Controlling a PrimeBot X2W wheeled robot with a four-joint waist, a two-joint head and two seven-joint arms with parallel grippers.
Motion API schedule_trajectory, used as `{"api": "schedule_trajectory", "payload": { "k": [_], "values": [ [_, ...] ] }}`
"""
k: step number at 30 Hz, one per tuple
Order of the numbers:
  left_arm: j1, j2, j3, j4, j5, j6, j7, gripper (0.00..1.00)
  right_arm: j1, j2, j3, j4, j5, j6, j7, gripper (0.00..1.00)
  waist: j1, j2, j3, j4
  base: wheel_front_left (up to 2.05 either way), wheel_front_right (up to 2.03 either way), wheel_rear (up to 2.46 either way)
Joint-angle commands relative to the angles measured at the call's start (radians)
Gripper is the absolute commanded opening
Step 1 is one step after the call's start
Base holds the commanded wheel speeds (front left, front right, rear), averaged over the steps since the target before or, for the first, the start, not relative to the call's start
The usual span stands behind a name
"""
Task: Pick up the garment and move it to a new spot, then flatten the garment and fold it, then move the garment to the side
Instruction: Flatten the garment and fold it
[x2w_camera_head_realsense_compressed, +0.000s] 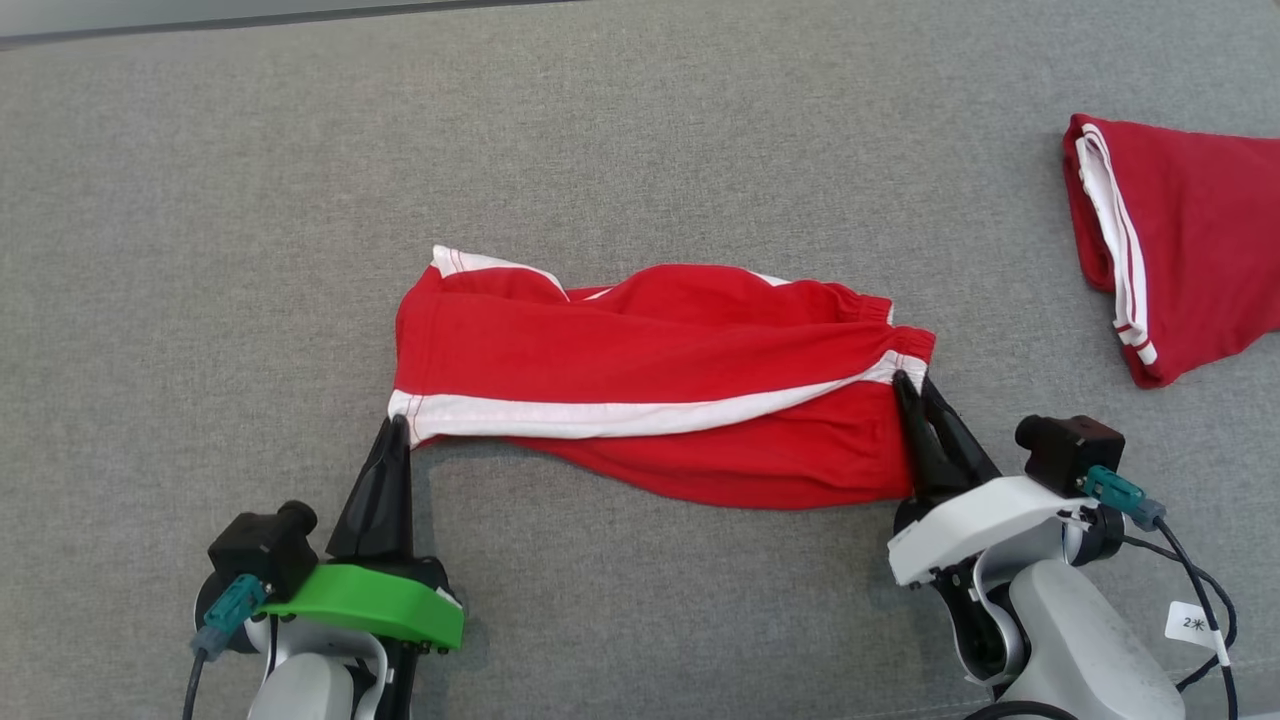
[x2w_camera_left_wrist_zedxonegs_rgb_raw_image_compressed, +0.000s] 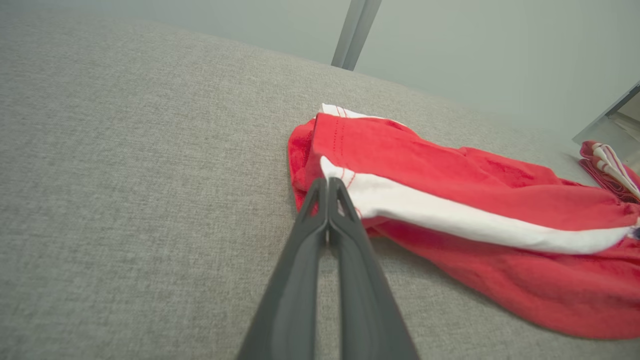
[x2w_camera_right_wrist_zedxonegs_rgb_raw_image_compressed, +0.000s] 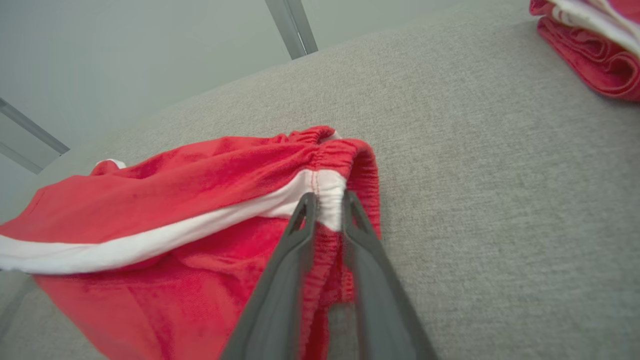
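While a pair of red shorts (x2w_camera_head_realsense_compressed: 650, 340) lies crosswise in the middle of a grey cloth-covered surface (x2w_camera_head_realsense_compressed: 700, 130), both arms reach up from the bottom of the head view to its two near ends. The left gripper (x2w_camera_head_realsense_compressed: 400, 420) meets the shorts at the leg-hem corner, where a white stripe (x2w_camera_head_realsense_compressed: 620, 415) begins. Its jaws are pressed together, pinching that corner. The right gripper (x2w_camera_head_realsense_compressed: 915, 385) is at the opposite end, on the gathered elastic waistband (x2w_camera_head_realsense_compressed: 905, 345). In the right wrist view its jaws stand one on each side of the white part of the waistband, with the fabric caught between them. The white stripe runs in a nearly straight line from one gripper to the other, and red fabric sags below it toward the robot, resting on the surface. Well apart, at the far right edge, a second red garment (x2w_camera_head_realsense_compressed: 1190, 230) with white trim lies folded on the same surface.
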Motion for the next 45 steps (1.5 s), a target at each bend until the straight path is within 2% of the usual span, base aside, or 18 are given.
{"api": "schedule_trajectory", "payload": {
  "k": [1,8,13,17,18,20,22,26,32,36,40,45],
  "values": [
    [-0.010,0.004,-0.003,-0.003,0.006,-0.003,0.001,0.00,-0.012,-0.004,0.001,0.006,0.011,-0.001,-0.002,0.02,0.0000,0.0001,0.002,0.003,0.00,0.00,0.00],
    [-0.027,0.004,-0.001,-0.034,0.024,-0.003,0.001,0.00,-0.018,-0.008,-0.005,-0.051,0.031,-0.001,-0.002,0.00,0.0000,0.0001,-0.038,0.007,0.00,0.00,0.00],
    [-0.080,0.043,0.011,-0.083,0.068,-0.003,0.001,0.00,-0.058,-0.034,0.007,-0.131,0.047,-0.001,-0.002,0.00,0.0000,0.0001,-0.106,0.004,0.00,0.00,0.00],
    [-0.203,0.135,-0.013,-0.108,0.076,-0.003,0.001,0.00,-0.146,-0.076,0.013,-0.177,0.082,-0.001,-0.002,0.00,0.0000,0.0001,-0.161,0.007,0.00,0.00,0.00],
    [-0.291,0.192,-0.036,-0.088,0.061,-0.002,0.001,0.00,-0.216,-0.107,0.022,-0.174,0.089,-0.001,-0.002,0.00,0.0000,0.0001,-0.169,0.014,0.00,0.00,0.00],
    [-0.396,0.239,-0.073,-0.057,0.052,-0.001,0.001,0.00,-0.290,-0.136,0.027,-0.159,0.087,-0.001,-0.002,0.00,0.0000,0.0001,-0.158,0.027,0.00,0.00,0.00],
    [-0.524,0.285,-0.111,-0.018,0.046,-0.001,0.001,0.00,-0.386,-0.161,0.029,-0.142,0.092,-0.001,-0.002,0.00,0.0000,0.0001,-0.115,0.035,0.00,0.00,0.00],
    [-0.776,0.338,-0.179,0.072,0.051,-0.001,0.001,0.00,-0.597,-0.202,0.046,-0.075,0.071,-0.001,-0.002,0.00,0.0000,0.0001,-0.002,0.045,0.00,0.00,0.00],
    [-1.110,0.363,-0.206,0.203,0.133,0.004,0.001,0.00,-0.903,-0.221,0.052,0.050,-0.021,-0.002,-0.002,0.00,0.0000,0.0001,0.165,0.061,0.00,0.00,0.00],
    [-1.253,0.350,-0.197,0.209,0.192,0.016,0.001,0.00,-1.033,-0.224,0.020,0.050,-0.125,-0.002,-0.002,0.00,0.0000,0.0001,0.234,0.078,0.00,0.00,0.00],
    [-1.293,0.325,-0.174,0.175,0.220,0.020,0.001,0.00,-1.068,-0.221,0.012,0.043,-0.184,-0.001,-0.002,0.00,0.0000,0.0001,0.267,0.100,0.00,0.00,0.00],
    [-1.208,0.284,-0.143,0.111,0.221,0.017,0.001,0.00,-1.001,-0.229,-0.009,0.014,-0.206,-0.001,-0.002,0.00,0.0000,0.0001,0.284,0.112,0.00,0.00,0.00]
  ]
}}
